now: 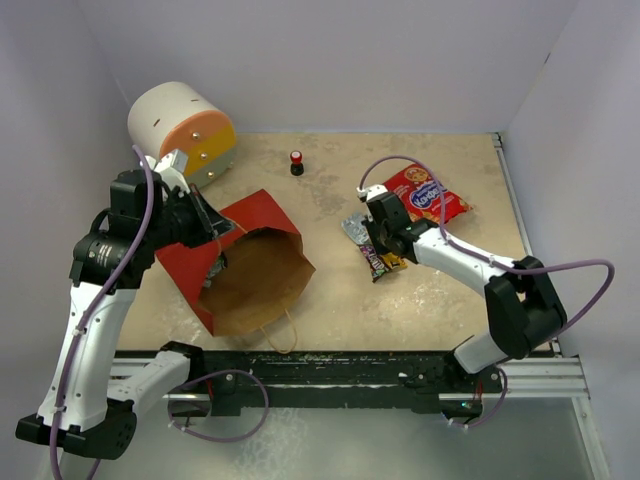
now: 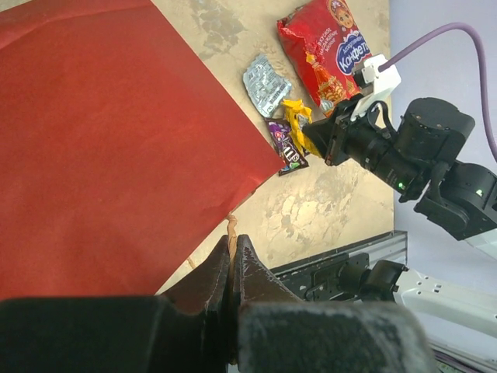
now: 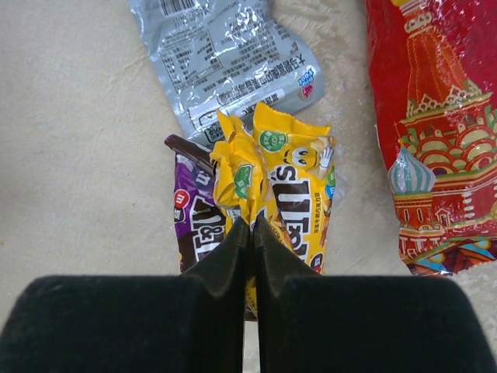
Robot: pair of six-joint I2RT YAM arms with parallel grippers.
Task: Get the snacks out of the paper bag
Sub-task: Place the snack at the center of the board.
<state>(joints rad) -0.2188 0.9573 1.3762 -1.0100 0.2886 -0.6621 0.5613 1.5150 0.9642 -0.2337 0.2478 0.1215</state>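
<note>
All but one of the snacks in view lie outside the paper bag [image 1: 255, 280], clustered on the counter [image 1: 400, 310] right of centre. The red chip bag [image 3: 443, 132] is farthest back, with the silver packet [image 3: 225, 54] just beside it. Nearer the arms, the purple-brown packet [image 3: 194, 225] and a yellow packet [image 3: 299, 194] lie side by side, touching. The yellow packet has a crumpled fold, and the right fingers [image 3: 225, 256] are pressed together on its near end. The paper bag lies on its side left of centre, well apart from those snacks, its open mouth turned toward the near edge with the brown inside showing and a twine handle [image 1: 280, 335] trailing on the counter. The left fingers [image 2: 213, 272] are together at the bag's edge; whether they pinch paper I cannot tell. Behind the bag stands a white cylinder with an orange-yellow face [image 1: 180, 125], and a small red-and-black knob [image 1: 297, 162] sits near the back.
</note>
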